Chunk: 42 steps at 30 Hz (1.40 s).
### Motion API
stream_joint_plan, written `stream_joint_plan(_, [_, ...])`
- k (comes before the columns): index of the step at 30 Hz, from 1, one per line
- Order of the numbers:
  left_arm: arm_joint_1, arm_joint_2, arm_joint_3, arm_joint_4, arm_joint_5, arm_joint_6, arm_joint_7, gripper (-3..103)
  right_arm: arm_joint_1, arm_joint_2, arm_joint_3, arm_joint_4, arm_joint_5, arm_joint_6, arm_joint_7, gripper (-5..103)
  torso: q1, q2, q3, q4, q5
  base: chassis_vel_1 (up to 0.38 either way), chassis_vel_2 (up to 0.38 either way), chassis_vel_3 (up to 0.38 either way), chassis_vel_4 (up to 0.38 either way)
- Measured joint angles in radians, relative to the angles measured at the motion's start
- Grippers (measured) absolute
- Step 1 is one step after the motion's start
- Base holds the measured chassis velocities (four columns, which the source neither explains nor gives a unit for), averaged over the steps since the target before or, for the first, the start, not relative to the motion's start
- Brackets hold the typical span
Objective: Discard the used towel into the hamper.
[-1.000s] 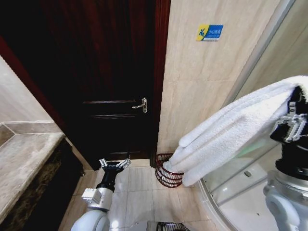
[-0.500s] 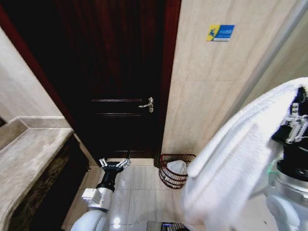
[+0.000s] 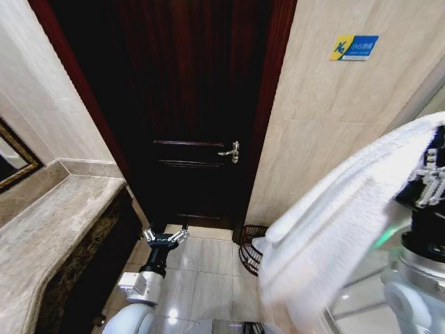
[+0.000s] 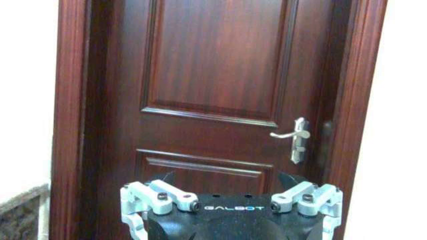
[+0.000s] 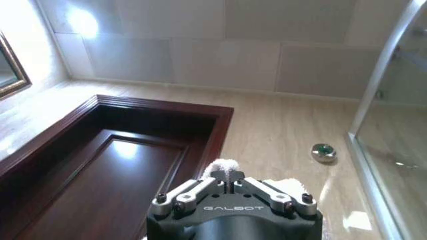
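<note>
A thick white towel (image 3: 334,223) hangs folded from my right gripper (image 3: 430,174), which is raised high at the right and shut on it. In the right wrist view the fingers (image 5: 230,186) pinch a tuft of towel (image 5: 223,167). The towel's lower end droops toward the floor. The hamper (image 3: 249,257), a dark wire basket, stands on the tiles by the door frame, partly hidden behind the towel's low end. My left gripper (image 3: 165,236) is held low in front of the door, open and empty, and it appears again as my left gripper (image 4: 232,201) in the left wrist view.
A dark wooden door (image 3: 188,104) with a metal lever handle (image 3: 229,151) fills the middle. A marble counter (image 3: 55,223) and a framed mirror (image 3: 14,170) line the left. Beige tiled wall with a blue sign (image 3: 354,47) is at the right. Light floor tiles (image 3: 208,278) lie ahead.
The whole head view has slid rightward, so the camera has turned left. The towel stays in my right gripper and now covers more of the hamper. The left arm holds its pose.
</note>
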Motion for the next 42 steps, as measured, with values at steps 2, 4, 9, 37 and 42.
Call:
stream_joint_plan(2, [0.0, 0.0, 0.0, 0.0, 0.0, 0.0, 0.0, 100, 0.003, 0.0, -0.008, 0.0, -0.007, 0.0, 0.002, 2, 0.0, 0.0, 0.0, 0.0, -0.0001, 0.155, 0.132, -0.117, -0.15])
stream_joint_plan(4, [0.0, 0.0, 0.0, 0.0, 0.0, 0.0, 0.0, 100, 0.004, 0.0, -0.011, 0.0, -0.01, -0.001, 0.002, 2, 0.0, 0.0, 0.0, -0.0001, -0.0001, 0.172, 0.142, -0.133, -0.16])
stream_joint_plan(9, [0.0, 0.0, 0.0, 0.0, 0.0, 0.0, 0.0, 100, 0.004, 0.003, -0.033, 0.0, -0.016, -0.001, 0.015, 2, 0.0, 0.0, 0.0, 0.0, -0.0007, 0.112, 0.118, -0.113, -0.097])
stream_joint_plan(37, [0.0, 0.0, 0.0, 0.0, 0.0, 0.0, 0.0, 100, 0.147, -0.047, -0.124, -0.178, -0.019, 0.008, 0.053, 2, 0.0, 0.0, 0.0, -0.0002, 0.0001, -0.021, -0.018, -0.011, -0.013])
stream_joint_plan(42, [0.0, 0.0, 0.0, 0.0, 0.0, 0.0, 0.0, 100, 0.229, -0.063, -0.172, -0.292, -0.018, 0.027, 0.049, 2, 0.0, 0.0, 0.0, -0.0001, 0.0001, 0.0, 0.0, 0.0, 0.0])
